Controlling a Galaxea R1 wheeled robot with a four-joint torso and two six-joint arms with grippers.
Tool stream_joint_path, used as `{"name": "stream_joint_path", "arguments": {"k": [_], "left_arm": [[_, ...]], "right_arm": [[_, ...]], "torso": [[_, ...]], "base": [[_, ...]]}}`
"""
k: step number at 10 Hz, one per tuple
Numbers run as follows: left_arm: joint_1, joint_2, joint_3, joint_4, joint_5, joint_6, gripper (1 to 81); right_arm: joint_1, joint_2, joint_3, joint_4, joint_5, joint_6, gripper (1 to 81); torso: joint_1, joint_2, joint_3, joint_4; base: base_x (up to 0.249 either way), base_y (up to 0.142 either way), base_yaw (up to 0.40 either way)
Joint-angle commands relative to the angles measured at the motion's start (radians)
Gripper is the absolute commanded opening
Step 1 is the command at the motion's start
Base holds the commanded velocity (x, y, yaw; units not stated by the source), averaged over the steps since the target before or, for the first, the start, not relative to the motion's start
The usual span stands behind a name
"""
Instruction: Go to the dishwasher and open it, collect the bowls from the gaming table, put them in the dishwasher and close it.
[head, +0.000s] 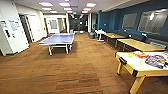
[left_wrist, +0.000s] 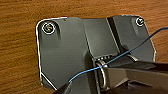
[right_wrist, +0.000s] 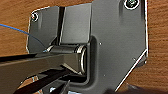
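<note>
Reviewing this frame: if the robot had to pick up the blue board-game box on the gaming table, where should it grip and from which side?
Judging from the head view, the blue box lies flat on the gaming table, near its edge at the picture's right. A grip across two opposite side edges, coming down from above, looks best: its broad face is up and too wide to pinch. Other boxes lie close, so approach over the near rim.

Open brown carpet (head: 82, 67) ahead, ping-pong table (head: 58, 38) centre-left, gaming table (head: 140, 65) (box-laden) right, yellow tables (head: 138, 44) along wall.
</note>
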Motion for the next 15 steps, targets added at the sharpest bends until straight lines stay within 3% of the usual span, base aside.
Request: {"name": "stream_joint_path", "arguments": {"k": [1, 8, 15], "left_arm": [[-0.043, -0.005, 0.0, -0.003, 0.047, 0.004, 81.1], [-0.042, -0.009, -0.002, 0.0, 0.047, 0.004, 81.1], [-0.04, -0.004, -0.002, 0.003, 0.047, 0.006, 81.1]], "right_arm": [[0.051, 0.011, 0.002, -0.003, -0.062, -0.006, 81.1], [0.057, 0.031, -0.023, -0.003, -0.065, -0.006, 81.1], [0.054, 0.031, -0.03, -0.002, -0.063, -0.004, 81.1]], "torso": [[0.0, 0.0, 0.0, 0.0], [0.001, 0.001, 0.0, 0.0], [0.0, 0.001, 0.0, 0.0]], "base": [[0.221, 0.0, 0.0], [0.162, 0.0, 0.0], [0.0, 0.0, 0.0]]}}
